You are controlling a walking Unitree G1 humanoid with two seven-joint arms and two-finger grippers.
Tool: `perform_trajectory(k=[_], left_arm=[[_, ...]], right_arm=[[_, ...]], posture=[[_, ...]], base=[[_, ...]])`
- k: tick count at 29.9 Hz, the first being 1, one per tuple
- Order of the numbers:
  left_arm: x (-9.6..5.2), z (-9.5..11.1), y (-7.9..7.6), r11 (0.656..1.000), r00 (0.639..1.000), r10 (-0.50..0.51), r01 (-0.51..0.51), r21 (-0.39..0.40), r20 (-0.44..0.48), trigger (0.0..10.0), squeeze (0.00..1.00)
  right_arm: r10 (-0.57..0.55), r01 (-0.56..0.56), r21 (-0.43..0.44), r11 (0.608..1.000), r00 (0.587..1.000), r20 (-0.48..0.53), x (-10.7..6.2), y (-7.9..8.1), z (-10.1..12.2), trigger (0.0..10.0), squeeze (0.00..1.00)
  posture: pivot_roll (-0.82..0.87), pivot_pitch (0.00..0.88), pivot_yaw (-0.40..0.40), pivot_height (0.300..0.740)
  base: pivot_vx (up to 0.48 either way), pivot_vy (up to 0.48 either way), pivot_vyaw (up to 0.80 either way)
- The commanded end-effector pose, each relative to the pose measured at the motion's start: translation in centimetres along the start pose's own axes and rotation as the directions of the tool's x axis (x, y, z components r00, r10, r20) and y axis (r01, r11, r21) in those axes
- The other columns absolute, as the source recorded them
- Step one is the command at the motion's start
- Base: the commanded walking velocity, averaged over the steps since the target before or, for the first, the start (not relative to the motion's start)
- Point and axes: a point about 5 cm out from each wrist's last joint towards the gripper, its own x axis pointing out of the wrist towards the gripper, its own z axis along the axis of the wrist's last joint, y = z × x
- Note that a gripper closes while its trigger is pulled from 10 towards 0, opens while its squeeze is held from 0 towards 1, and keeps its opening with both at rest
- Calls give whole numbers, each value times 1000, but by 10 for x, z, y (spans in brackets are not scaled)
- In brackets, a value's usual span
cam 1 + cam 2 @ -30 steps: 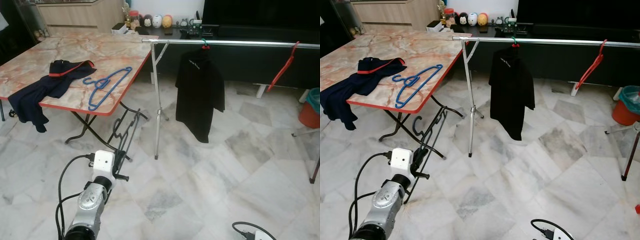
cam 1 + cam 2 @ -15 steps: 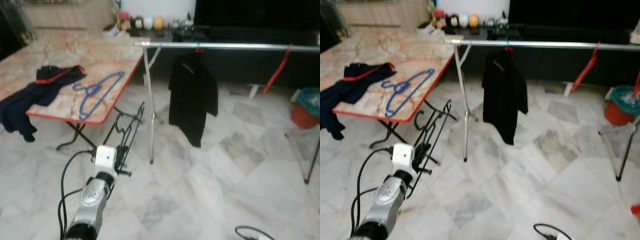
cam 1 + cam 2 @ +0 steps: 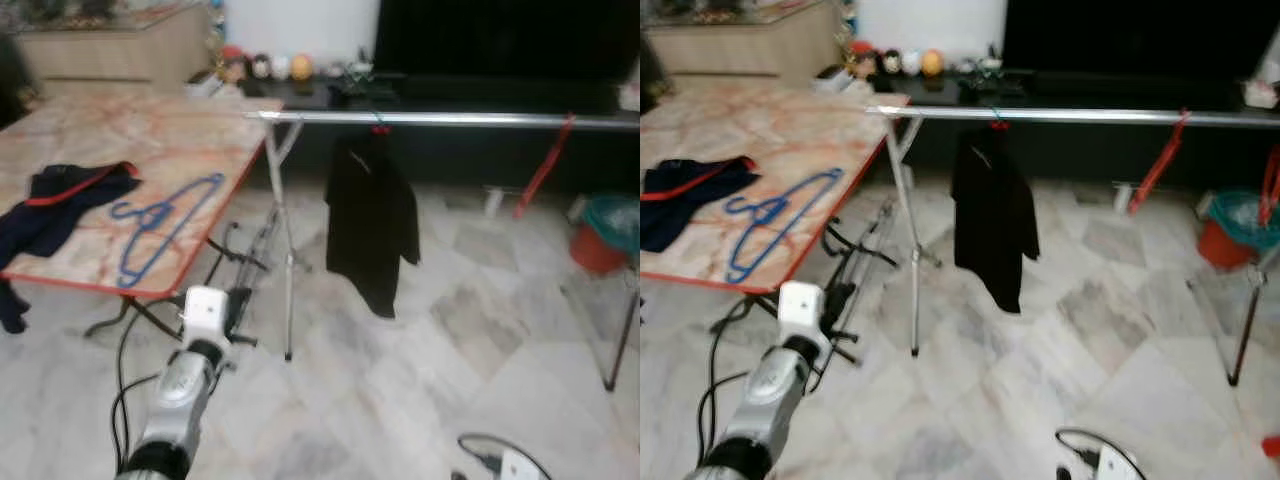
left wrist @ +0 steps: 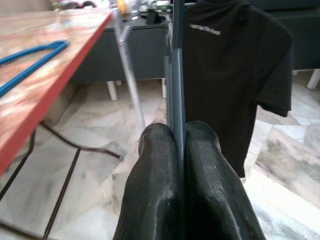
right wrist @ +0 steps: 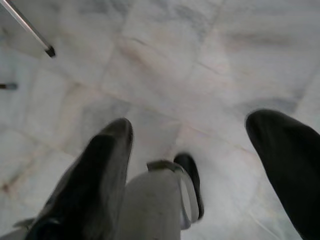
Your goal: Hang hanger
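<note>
Now the whole view has slid sideways and closed in against a second ago, which reads as the robot walking and turning toward the rail (image 3: 450, 119) rather than anything on it moving. The left hand (image 4: 180, 145) is still shut tight, fingers pressed together on the thin dark hanger (image 4: 176, 75), which stands edge-on up from the fingertips. So the carry appears underway, with the hanging itself not yet done.

Ahead of that hand and above it runs the rail. Its upright post (image 3: 282, 250) stands just beyond the fingers, and the black shirt (image 3: 372, 220) hangs a little past that. The tabletop (image 3: 100, 130) edge lies close on the hand's outer side, carrying a blue hanger (image 3: 150, 225). Bare rail between the shirt and the red hanger (image 3: 543, 165) looks like the open room. Post and tabletop edge are the snag risks.

The right hand (image 5: 190, 135) hangs low, fingers apart, over bare floor.
</note>
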Motion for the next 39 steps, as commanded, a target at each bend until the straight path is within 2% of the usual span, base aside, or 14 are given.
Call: perform_trajectory(k=[1, 9, 20, 39], left_arm=[[5, 3, -4, 1000, 1000, -11, 11, -5, -1, 10000, 0], [6, 4, 1, 1000, 1000, 2, -2, 2, -11, 10000, 0], [10, 0, -8, 1000, 999, -10, 10, -7, -53, 10000, 0], [14, -2, -10, 1000, 996, -16, 15, -8, -85, 10000, 0]], right_arm=[[-14, 14, 0, 1000, 1000, -4, 0, -4, 0, 10000, 0], [-10, 10, -9, 1000, 1000, -9, 0, -4, 0, 10000, 0], [-5, 4, -20, 1000, 1000, -13, 0, -4, 0, 10000, 0], [3, -3, -14, 1000, 1000, -19, 0, -3, 0, 10000, 0]], posture=[[15, 0, 53, 740], [17, 0, 51, 740], [13, 0, 54, 740], [15, 0, 49, 740]], base=[[334, 0, 0], [333, 0, 0], [334, 0, 0], [332, 0, 0]])
